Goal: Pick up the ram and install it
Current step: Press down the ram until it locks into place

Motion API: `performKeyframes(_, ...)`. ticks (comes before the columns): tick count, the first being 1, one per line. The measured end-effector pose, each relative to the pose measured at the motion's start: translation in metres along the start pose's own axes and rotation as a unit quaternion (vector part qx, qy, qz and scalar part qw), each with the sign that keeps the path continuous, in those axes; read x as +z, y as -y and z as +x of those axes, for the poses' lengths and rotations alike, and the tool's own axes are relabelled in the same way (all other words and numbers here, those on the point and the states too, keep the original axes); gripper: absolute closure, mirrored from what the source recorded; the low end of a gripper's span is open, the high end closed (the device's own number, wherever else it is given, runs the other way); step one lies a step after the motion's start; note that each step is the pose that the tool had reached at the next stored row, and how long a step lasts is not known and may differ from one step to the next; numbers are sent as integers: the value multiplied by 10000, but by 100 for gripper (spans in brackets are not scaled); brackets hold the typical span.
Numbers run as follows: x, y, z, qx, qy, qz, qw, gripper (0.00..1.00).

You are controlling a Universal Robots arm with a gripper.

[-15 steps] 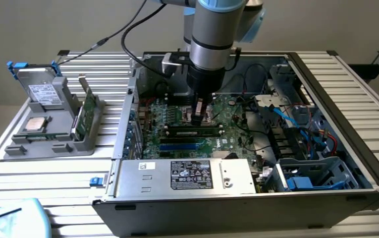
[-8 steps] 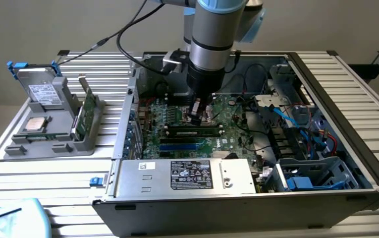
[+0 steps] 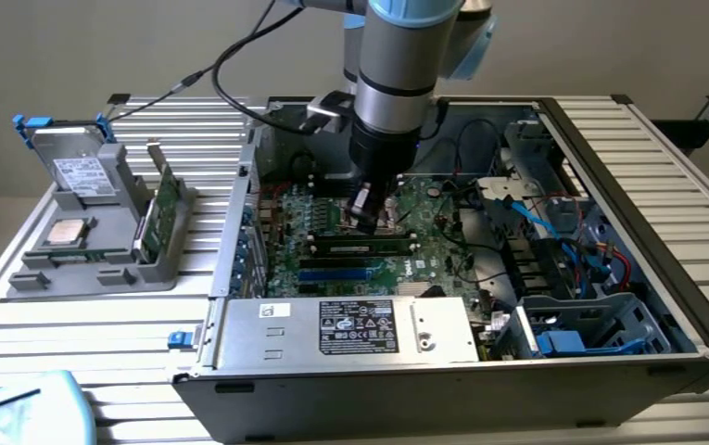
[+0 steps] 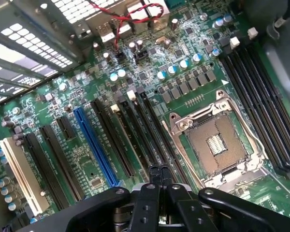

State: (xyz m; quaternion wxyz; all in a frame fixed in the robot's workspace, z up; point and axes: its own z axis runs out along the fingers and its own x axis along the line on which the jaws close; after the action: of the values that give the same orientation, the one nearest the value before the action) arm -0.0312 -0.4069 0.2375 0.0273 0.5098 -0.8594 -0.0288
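the ram point(image 3: 357, 247) lies flat and long across the green motherboard point(image 3: 435, 218) inside the open computer case point(image 3: 651, 278), seated among the long black slots point(image 4: 135, 140), just below the gripper point(image 3: 364, 215) as the exterior view shows it. the gripper hangs over the board with its fingers point(image 4: 153, 176) pressed together, closed on nothing, tips close above the slot rows beside the open metal processor socket point(image 4: 215, 145). a blue slot point(image 4: 94, 147) runs parallel nearby. the case walls rise around the board, with the silver power supply point(image 3: 348, 329) along the near edge and a tangle of cables point(image 3: 552, 232) and a drive cage point(image 3: 589, 324) on the exterior view's right. the case sits on a slatted metal table point(image 3: 82, 324). on the exterior view's left a grey holder point(image 3: 88, 255) carries a hard drive point(image 3: 76, 171) and an upright green card point(image 3: 162, 209), well apart from the case.
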Motion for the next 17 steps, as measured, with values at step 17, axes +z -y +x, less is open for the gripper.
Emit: performKeyframes(17, 29, 2, -1, 1373, 107, -24, 9905, 89)
